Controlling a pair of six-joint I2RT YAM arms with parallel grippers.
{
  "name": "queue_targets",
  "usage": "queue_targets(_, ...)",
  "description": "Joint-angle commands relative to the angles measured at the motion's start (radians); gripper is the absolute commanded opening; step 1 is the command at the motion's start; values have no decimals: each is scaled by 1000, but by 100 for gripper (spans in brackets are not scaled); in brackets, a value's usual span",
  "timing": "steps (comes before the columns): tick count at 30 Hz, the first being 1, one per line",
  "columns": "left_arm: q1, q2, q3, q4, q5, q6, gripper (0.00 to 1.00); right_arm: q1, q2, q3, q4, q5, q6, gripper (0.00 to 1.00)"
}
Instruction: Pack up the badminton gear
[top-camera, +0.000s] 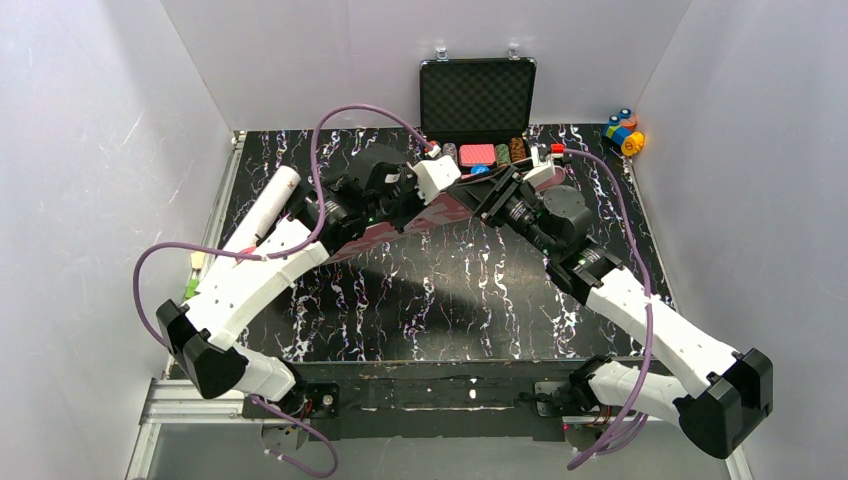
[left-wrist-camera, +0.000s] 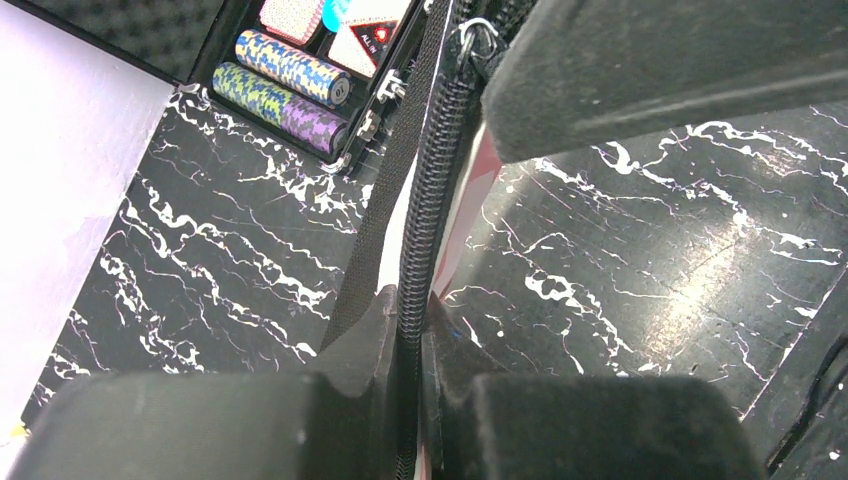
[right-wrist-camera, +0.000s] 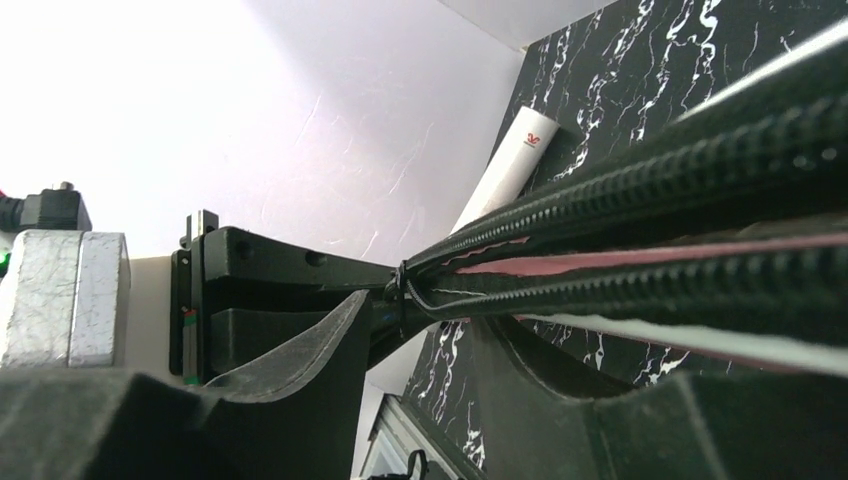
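The pink racket bag (top-camera: 440, 213) hangs between the two arms at the middle back of the table. My left gripper (top-camera: 456, 190) (left-wrist-camera: 410, 300) is shut on the bag's black zipper edge (left-wrist-camera: 420, 200), which runs up from between its fingers to a metal zip pull (left-wrist-camera: 478, 35). My right gripper (top-camera: 492, 196) (right-wrist-camera: 425, 310) stands open close by, facing the left one. The bag's zipper (right-wrist-camera: 640, 165) passes just above its fingertips and ends at a slider (right-wrist-camera: 405, 290). A pink strip (right-wrist-camera: 650, 262) shows inside the bag's mouth. The long white tube (top-camera: 265, 205) (right-wrist-camera: 510, 170) lies at the table's left edge.
An open black case (top-camera: 478, 100) with poker chips (left-wrist-camera: 285, 85) stands at the back centre, just behind the grippers. Small colourful toy blocks (top-camera: 625, 130) sit at the back right corner. White walls close in the table on three sides.
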Motion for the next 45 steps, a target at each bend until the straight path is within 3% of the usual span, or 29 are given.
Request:
queue_targets(1, -15, -20, 63, 83, 36, -10, 0, 13, 22, -9, 84, 92, 17, 47)
queue_targets(9, -16, -14, 53, 81, 35, -9, 0, 32, 35, 19, 66, 150, 25, 47)
queue_targets(16, -18, 7, 61, 85, 7, -22, 0, 50, -12, 22, 14, 207, 27, 63)
queue_targets(20, -16, 14, 69, 88, -9, -37, 0, 49, -76, 16, -23, 251, -22, 67)
queue_targets(27, -15, 26, 96, 94, -49, -62, 0, 48, -194, 30, -132, 273, -83, 66)
queue_targets(33, -14, 36, 111, 97, -42, -71, 0, 47, -230, 48, -224, 291, -47, 53)
queue_targets(38, -15, 51, 132, 95, -41, -77, 0, 51, -184, -21, -99, 247, 19, 54)
queue_targets(45, -14, 58, 129, 95, -34, -84, 0, 71, -63, 40, -25, 264, -7, 57)
